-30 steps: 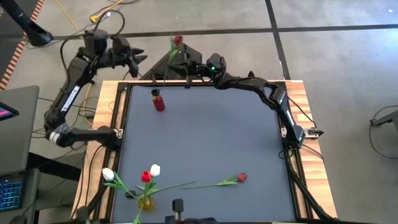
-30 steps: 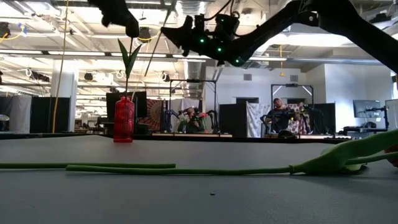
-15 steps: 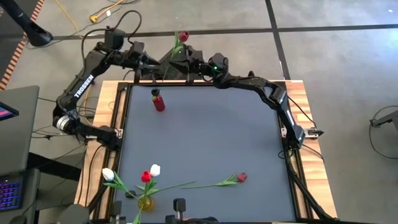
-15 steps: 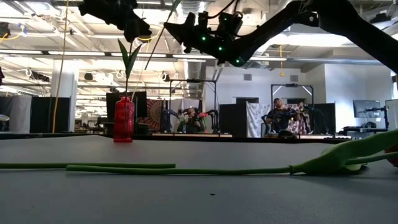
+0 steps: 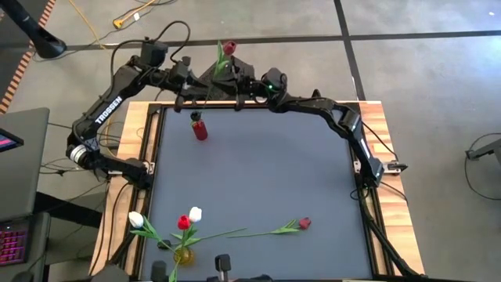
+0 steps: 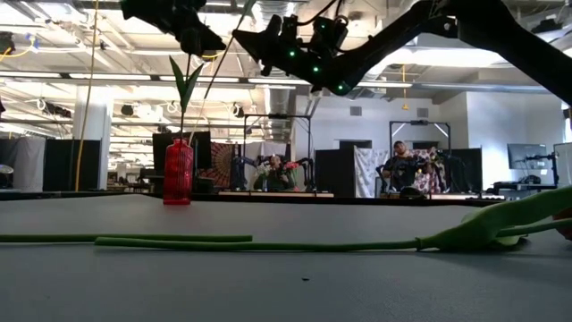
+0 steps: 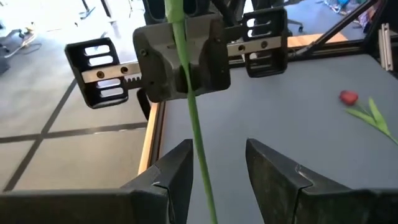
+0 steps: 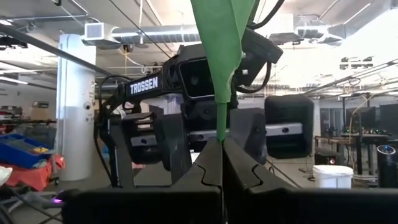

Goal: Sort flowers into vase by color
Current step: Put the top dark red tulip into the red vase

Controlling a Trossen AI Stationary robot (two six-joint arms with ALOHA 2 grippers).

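Note:
My right gripper (image 5: 228, 79) is shut on a red-headed flower (image 5: 228, 48) above the table's far edge. Its thin stem (image 6: 210, 89) slants down toward a red vase (image 5: 200, 130), where a flower with green leaves (image 6: 183, 80) stands. My left gripper (image 7: 217, 168) is open and faces the right one. Its fingers stand on either side of the held stem (image 7: 200, 152) without touching it. Another red flower (image 5: 304, 223) lies flat on the mat near the front. A yellow vase (image 5: 184, 255) at the front left holds white and red flowers. My right gripper pinches the stem (image 8: 219, 138) between its two shut fingers, just below a green leaf (image 8: 217, 31). The fingers lie across the stem and point slightly upward toward the table's left. The flower is lifted clear and tilted, with its head up and its lower end hanging free.
The dark mat (image 5: 266, 172) lies bare between the red vase and the flowers at the front. A black frame (image 5: 156, 141) and wooden borders (image 5: 383, 125) edge the table. People sit in the room beyond the far edge (image 6: 402, 165).
My left gripper has moved toward the table's right and a little down, toward the held flower, and has rolled about its own line. Its open fingers now stand around the stem. The right gripper and the flower have kept their place.

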